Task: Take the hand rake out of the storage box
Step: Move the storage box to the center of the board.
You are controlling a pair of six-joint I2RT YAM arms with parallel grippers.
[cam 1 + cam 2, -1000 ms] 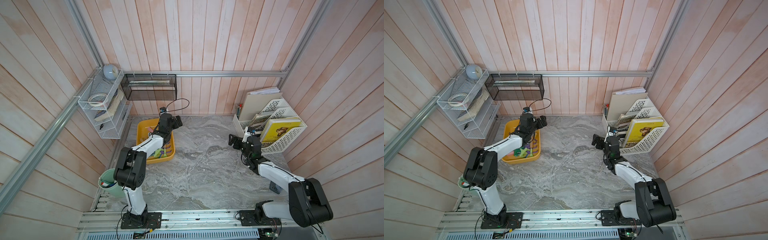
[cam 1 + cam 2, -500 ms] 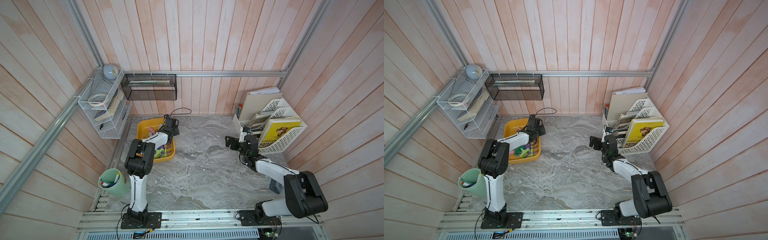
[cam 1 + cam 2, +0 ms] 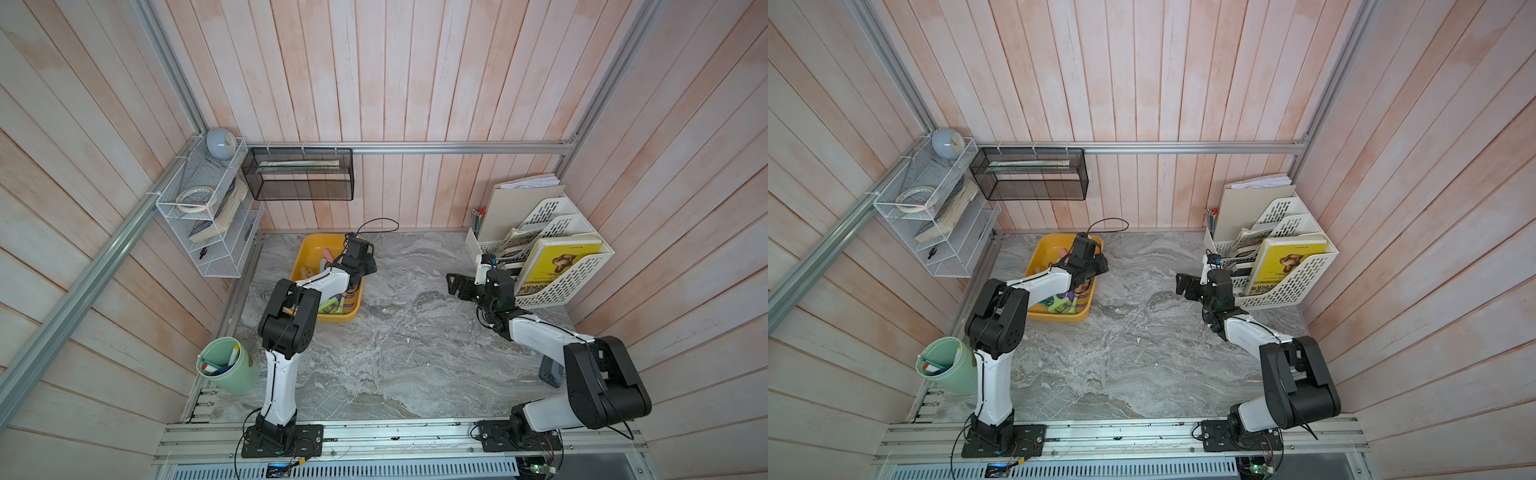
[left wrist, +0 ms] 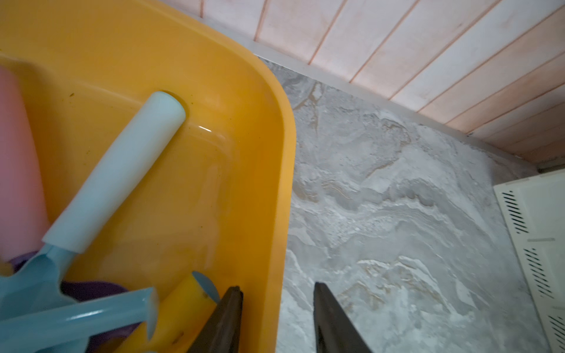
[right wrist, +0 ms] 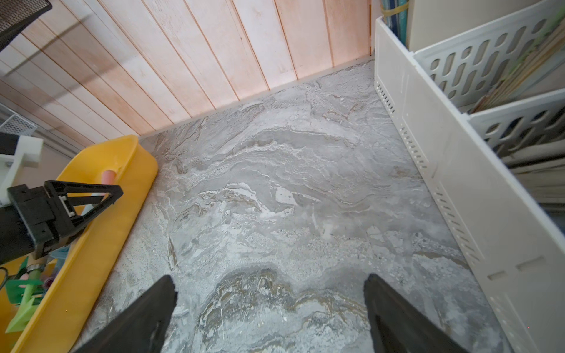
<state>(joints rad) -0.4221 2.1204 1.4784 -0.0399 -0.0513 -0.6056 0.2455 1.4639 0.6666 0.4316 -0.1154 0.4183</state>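
The yellow storage box (image 3: pixel 316 249) (image 3: pixel 1050 245) sits at the table's back left and holds several toy garden tools. Among them are a pale-blue-handled tool (image 4: pixel 116 171) with a blue prong (image 4: pixel 76 318) and a green pronged head (image 5: pixel 24 302); which one is the hand rake I cannot tell. My left gripper (image 4: pixel 276 290) (image 3: pixel 369 267) straddles the box's right rim (image 4: pixel 281 183), one finger inside and one outside. Its jaws are narrowed but apart and have dragged the box to the right. My right gripper (image 5: pixel 270 281) (image 3: pixel 453 284) hangs wide open over bare marble.
A white file rack (image 3: pixel 561 266) with books stands behind the right gripper. A green cup of pens (image 3: pixel 232 370) is at the front left. A black mesh basket (image 3: pixel 299 178) and a white wire shelf (image 3: pixel 208 216) hang on the walls. A dark block (image 3: pixel 550 374) lies by the right arm.
The left gripper came down from above the box to its right rim, and its jaws narrowed from wide open. The right gripper shifted slightly left and stayed open.
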